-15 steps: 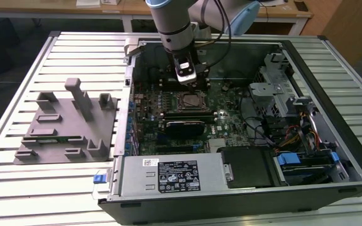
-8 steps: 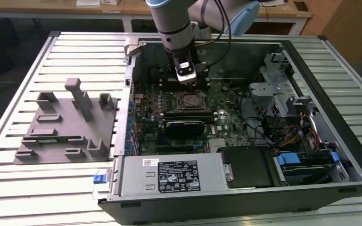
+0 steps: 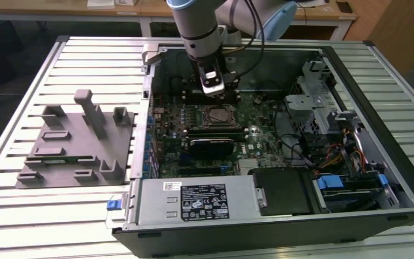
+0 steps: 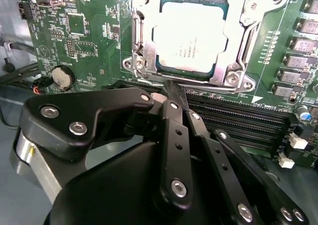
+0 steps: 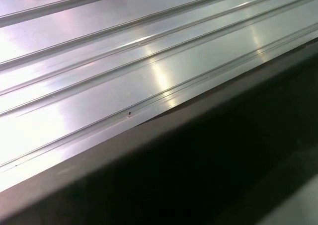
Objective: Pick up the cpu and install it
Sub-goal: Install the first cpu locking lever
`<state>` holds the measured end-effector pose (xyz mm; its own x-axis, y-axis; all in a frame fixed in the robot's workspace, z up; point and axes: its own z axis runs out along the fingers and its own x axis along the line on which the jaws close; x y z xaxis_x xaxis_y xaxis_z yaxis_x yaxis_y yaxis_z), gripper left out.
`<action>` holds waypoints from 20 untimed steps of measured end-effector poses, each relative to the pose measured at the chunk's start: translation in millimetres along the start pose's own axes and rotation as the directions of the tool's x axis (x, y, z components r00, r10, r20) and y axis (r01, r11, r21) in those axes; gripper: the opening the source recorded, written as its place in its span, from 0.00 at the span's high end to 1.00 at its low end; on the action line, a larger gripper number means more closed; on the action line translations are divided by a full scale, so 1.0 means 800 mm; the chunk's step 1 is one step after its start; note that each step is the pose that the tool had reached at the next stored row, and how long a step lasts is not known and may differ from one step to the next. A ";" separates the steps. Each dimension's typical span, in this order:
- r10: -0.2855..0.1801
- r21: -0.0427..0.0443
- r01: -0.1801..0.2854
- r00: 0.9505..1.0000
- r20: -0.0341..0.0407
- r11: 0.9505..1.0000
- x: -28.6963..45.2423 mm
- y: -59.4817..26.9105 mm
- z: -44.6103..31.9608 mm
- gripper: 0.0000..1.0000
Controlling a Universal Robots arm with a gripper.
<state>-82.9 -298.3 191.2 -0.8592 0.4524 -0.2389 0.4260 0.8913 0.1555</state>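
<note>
1. The cpu (image 4: 191, 36) lies flat inside the socket frame (image 4: 144, 46) on the motherboard (image 4: 74, 31), apparently seated already.
2. The gripper (image 4: 171, 93) hangs just beside the socket, fingers pressed together, clenched on nothing.
3. The exterior view places the gripper (image 3: 214, 86) above the open computer case (image 3: 379, 178); the grey tray (image 3: 49, 167) sits apart.
4. The first wrist view adds ribbed table (image 5: 124, 51) and the case's dark edge.

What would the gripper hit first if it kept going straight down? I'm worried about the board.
Probably the cpu, already lying in its socket, or the memory slots beside it; depth is unclear. The gripper looks shut.
</note>
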 end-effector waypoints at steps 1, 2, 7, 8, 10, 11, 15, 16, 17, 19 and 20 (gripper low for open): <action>0.000 0.000 0.000 1.000 0.000 1.000 0.0000 0.000 0.0002 0.89; 0.000 0.000 0.000 1.000 0.000 1.000 0.0001 0.000 0.0003 0.89; 0.000 0.000 0.000 1.000 0.000 1.000 0.0002 0.000 0.0010 0.89; 0.000 0.000 0.000 1.000 0.000 1.000 0.0003 0.000 0.0012 0.89; 0.000 0.000 0.000 1.000 0.000 1.000 0.0003 0.000 0.0015 0.89; -0.001 0.000 0.001 1.000 0.000 1.000 0.0003 0.000 0.0015 0.89; 0.004 -0.015 -0.004 1.000 -0.008 1.000 -0.0008 -0.001 0.0017 0.89; 0.006 -0.019 -0.006 1.000 -0.010 1.000 -0.0014 -0.002 0.0017 0.89; 0.006 -0.021 -0.006 1.000 -0.010 1.000 -0.0019 -0.002 0.0018 0.89; 0.006 -0.022 -0.007 1.000 -0.010 1.000 -0.0032 -0.004 0.0020 0.89; 0.006 -0.022 -0.007 1.000 -0.011 1.000 -0.0039 -0.004 0.0020 0.89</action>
<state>-81.3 -302.8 189.8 -0.8594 0.4578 -0.2277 0.4255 0.8873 0.1779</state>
